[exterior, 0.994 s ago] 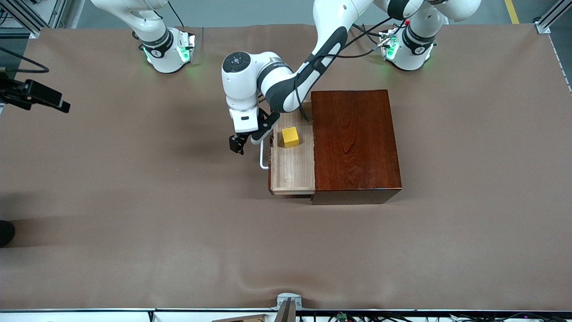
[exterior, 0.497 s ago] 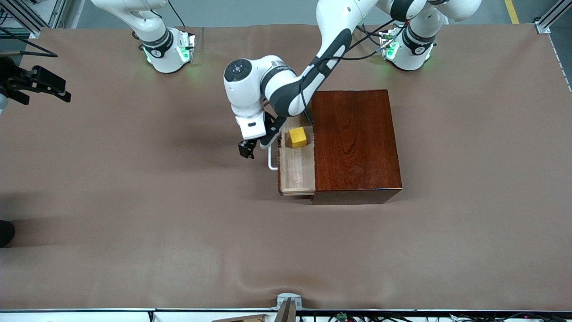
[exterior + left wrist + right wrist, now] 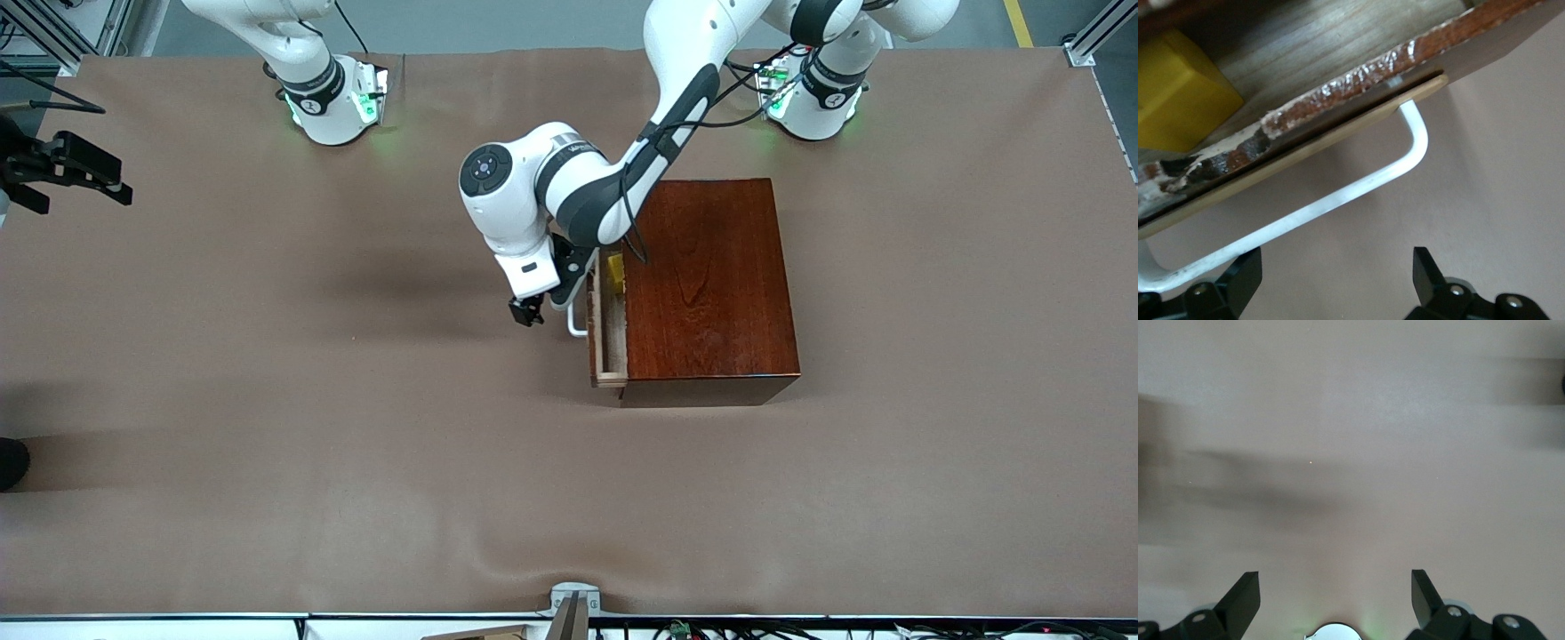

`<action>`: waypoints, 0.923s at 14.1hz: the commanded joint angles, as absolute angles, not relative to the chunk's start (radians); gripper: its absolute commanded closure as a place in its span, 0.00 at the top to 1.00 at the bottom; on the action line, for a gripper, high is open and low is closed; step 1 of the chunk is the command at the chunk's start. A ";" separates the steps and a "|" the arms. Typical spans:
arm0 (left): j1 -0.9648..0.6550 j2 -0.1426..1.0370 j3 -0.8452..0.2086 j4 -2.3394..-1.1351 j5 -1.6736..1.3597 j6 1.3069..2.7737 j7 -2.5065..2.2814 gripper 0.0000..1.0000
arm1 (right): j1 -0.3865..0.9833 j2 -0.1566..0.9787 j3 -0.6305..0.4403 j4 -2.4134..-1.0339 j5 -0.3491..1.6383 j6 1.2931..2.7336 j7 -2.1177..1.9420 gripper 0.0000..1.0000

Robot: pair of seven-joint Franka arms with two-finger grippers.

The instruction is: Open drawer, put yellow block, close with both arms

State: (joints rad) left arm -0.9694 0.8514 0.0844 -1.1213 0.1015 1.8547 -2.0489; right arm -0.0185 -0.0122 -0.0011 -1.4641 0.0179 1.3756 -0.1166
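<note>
The dark reddish-brown box stands mid-table. Its pale wood drawer sticks out only a narrow strip toward the right arm's end. The yellow block lies in the drawer, mostly hidden under the box top; it shows in the left wrist view. My left gripper is open and empty, right at the white handle. In the left wrist view, the handle runs past one fingertip of the left gripper. My right gripper is open, high over the table's edge at the right arm's end.
The brown table cover is smooth near the front edge. The right wrist view shows mostly bare cover under the right gripper. The two green-lit bases stand along the top.
The drawer has slid most of the way into the box with my left gripper following it at the handle. The yellow block has gone nearly out of sight. The right gripper has shifted slightly.
</note>
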 commanded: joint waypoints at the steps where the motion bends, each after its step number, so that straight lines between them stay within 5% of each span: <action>1: -0.966 0.831 0.092 -1.124 0.132 1.760 -2.045 1.00 | -0.031 -0.041 0.014 -1.491 -0.002 1.376 -0.130 1.00; 8: -0.960 0.834 0.094 -1.126 0.132 1.654 -2.060 1.00 | -0.011 -0.041 0.011 -1.491 -0.017 1.378 -0.130 1.00; 13: -0.966 0.830 0.078 -1.115 0.127 1.705 -2.062 1.00 | -0.012 -0.041 0.015 -1.489 -0.017 1.379 -0.130 1.00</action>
